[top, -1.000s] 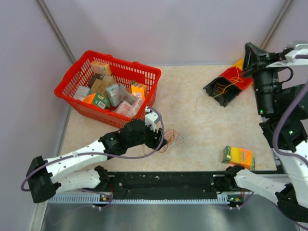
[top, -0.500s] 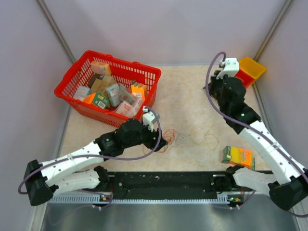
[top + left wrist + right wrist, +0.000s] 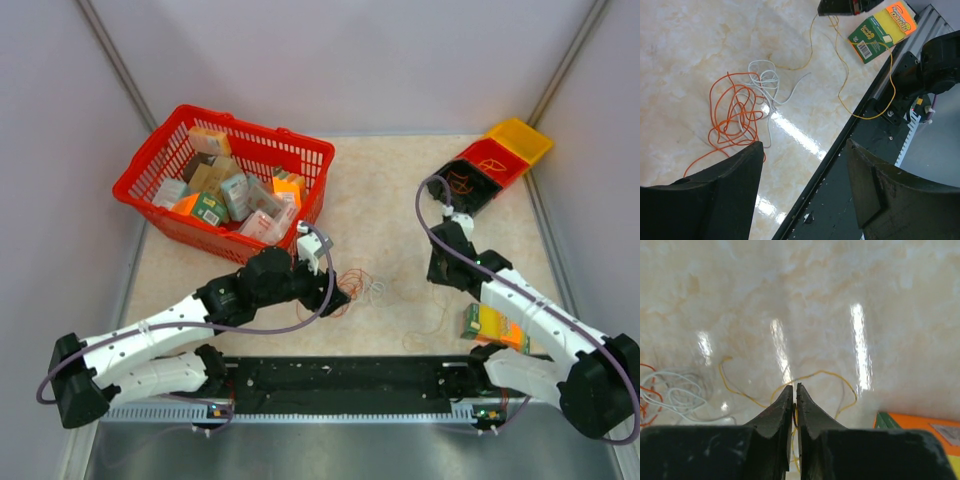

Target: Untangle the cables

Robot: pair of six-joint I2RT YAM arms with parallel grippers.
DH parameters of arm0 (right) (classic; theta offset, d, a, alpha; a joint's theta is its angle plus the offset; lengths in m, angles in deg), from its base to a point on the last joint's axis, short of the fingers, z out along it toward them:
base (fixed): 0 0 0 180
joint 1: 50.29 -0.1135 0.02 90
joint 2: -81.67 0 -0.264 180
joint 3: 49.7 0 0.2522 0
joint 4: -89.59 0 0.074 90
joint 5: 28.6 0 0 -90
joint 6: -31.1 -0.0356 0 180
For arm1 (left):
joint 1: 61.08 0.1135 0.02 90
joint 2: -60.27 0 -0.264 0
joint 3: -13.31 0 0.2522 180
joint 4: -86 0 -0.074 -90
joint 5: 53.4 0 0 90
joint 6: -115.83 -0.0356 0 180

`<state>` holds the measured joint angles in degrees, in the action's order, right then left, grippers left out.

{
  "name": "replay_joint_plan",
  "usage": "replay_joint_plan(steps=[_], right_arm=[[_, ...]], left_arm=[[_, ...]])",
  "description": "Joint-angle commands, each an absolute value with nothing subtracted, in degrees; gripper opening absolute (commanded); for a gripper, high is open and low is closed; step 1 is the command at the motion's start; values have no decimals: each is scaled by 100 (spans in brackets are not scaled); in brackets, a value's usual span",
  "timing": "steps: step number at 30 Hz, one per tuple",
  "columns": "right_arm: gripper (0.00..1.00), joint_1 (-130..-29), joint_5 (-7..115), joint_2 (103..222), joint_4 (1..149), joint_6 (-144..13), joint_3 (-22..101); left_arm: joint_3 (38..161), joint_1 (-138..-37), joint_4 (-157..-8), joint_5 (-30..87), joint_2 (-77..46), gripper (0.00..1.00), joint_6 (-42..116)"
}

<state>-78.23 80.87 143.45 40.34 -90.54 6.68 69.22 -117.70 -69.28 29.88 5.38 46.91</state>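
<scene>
Top external view is showing the cables (image 3: 362,286) lying on the table (image 3: 400,200) close to the near edge, about the middle of it. The left gripper (image 3: 341,296) is hanging just beside them, on their left. The right arm (image 3: 520,300) is stretching out from the near right corner, toward the space between the tangle and an orange and green pack (image 3: 492,326) by the near edge. A red basket (image 3: 200,232) full of small boxes is sitting at the far left corner. Some little bins (image 3: 505,155) are sitting at the far right corner.

Left wrist view is looking down at the tangle. Orange wire (image 3: 735,112) is looping round and round, and white wire (image 3: 765,80) is curling through one side of it. A yellow wire (image 3: 840,85) is trailing away toward the pack. The left gripper's fingers are standing wide apart above the table and are holding nothing.

Right wrist view is showing the right gripper (image 3: 794,402) almost closed. It is pinching the yellow wire between its tips.

These wires are looking very thin, light and floppy. I am guessing they will slide on the shiny table and catch on each other. A hard tug will likely make the knot tighter. The best place to take hold is probably a loose end or an outer loop, not the thick middle, with the other gripper keeping the rest down.
</scene>
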Motion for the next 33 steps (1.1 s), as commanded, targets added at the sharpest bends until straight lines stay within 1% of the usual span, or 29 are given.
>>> replay_joint_plan(steps=[1,4,7,9,12,15,17,19,20,23,25,26,27,28,29,31,33], right_arm=[[8,-7788,7766,13959,3777,-9722,310],[13,-7745,7749,13906,3821,-9827,37],[21,-7665,7678,13836,4188,-9880,-209],[24,-7569,7347,13713,4706,-9845,-402],[24,-7498,7046,13730,5514,-9828,-543],[20,-7489,6853,14002,5842,-9749,-316],[13,-7489,6764,14064,5851,-9739,-105],[8,-7489,6948,13994,5720,-9739,53],[8,-7481,7079,13994,5685,-9713,124],[18,-7481,7274,14143,5658,-9372,352],[27,-7472,7414,14327,5736,-9082,545],[35,-7454,7450,14450,5798,-8958,616],[40,-7385,7363,14599,5781,-8835,764],[49,-7358,7301,14766,5668,-8791,914],[60,-7332,7327,14959,5484,-8790,1054],[76,-7331,7450,15145,4948,-8895,1301],[88,-7331,7275,15084,4587,-9000,1294]], left_arm=[[6943,-11777,-7312,2755,464,71,4771],[6917,-11777,-7312,2702,507,71,4798],[6847,-11777,-7356,2710,560,71,4824],[6838,-11777,-7391,2702,560,71,4859],[6846,-11777,-7435,2605,525,70,4894],[6846,-11777,-7444,2605,525,70,4903],[6864,-11777,-7400,2614,551,70,4903],[6838,-11777,-7374,2631,613,70,4912],[6812,-11777,-7374,2649,648,70,4912],[6794,-11777,-7374,2693,675,70,4921],[6803,-11777,-7391,2667,648,70,4929],[6811,-11777,-7417,2649,622,70,4938],[6811,-11777,-7435,2631,604,70,4930],[6837,-11777,-7427,2631,561,70,4929],[6846,-11777,-7418,2605,552,70,4921],[6873,-11777,-7383,2570,543,70,4929],[6847,-11777,-7383,2596,578,70,4929]])
